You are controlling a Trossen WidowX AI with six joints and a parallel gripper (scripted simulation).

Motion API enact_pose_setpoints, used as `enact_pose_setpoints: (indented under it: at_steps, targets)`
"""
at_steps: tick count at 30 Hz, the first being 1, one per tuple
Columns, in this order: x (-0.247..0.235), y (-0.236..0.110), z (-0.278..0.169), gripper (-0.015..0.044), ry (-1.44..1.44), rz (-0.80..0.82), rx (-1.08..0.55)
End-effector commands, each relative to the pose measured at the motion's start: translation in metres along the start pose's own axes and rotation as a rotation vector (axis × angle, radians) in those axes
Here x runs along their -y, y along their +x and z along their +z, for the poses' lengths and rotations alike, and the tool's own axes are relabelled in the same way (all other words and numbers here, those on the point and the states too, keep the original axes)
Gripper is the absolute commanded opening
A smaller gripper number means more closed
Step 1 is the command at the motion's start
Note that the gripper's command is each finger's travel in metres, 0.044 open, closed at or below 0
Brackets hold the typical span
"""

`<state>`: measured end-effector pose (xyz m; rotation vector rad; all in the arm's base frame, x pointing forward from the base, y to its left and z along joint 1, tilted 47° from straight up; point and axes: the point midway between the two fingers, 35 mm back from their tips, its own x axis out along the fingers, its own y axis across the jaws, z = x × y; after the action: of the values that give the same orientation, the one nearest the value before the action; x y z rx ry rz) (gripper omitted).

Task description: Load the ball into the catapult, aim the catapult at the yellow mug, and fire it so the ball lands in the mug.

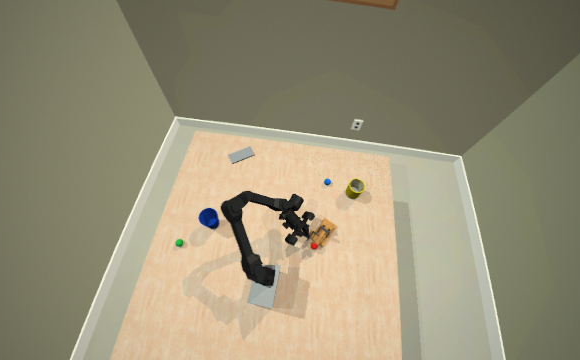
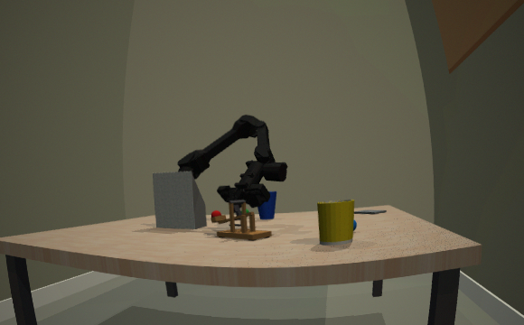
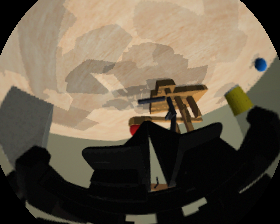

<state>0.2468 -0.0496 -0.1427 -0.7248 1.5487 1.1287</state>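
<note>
balls are counted at three on the pale wooden table top (image 1: pixel 350 300): one small red ball (image 1: pixel 314 246), one small blue ball (image 1: pixel 327 182) and one small green ball (image 1: pixel 179 243). the red ball is seated in the cup of the single small wooden catapult (image 1: pixel 324 233), at the 7 o'clock end of its frame in the top view. two cups are seen: one yellow cylindrical mug (image 1: pixel 355 188), standing upright at about 1 o'clock from the catapult and well apart from it, and one dark blue cup (image 1: pixel 209 218) at 9 o'clock from the black arm's elbow. the blue ball lies near the yellow mug, at its 9 o'clock; the green ball lies near the blue cup, toward 7 o'clock. one flat grey plate (image 1: pixel 241 154) rests toward 11 o'clock on the table. the one black parallel-jaw gripper (image 1: pixel 306 237) is held just above the catapult's frame, its jaws closed with nothing between them. the arm is mounted on one grey block (image 2: pixel 173 200).
</note>
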Motion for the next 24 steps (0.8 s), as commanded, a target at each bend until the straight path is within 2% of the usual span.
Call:
enact_pose_setpoints:
  at_steps: [1, 24]
  targets:
    - [-0.003, 0.007, 0.005, 0.0, 0.002, 0.008, 0.004]
    - [-0.008, 0.042, 0.04, 0.0, 0.002, 0.014, 0.005]
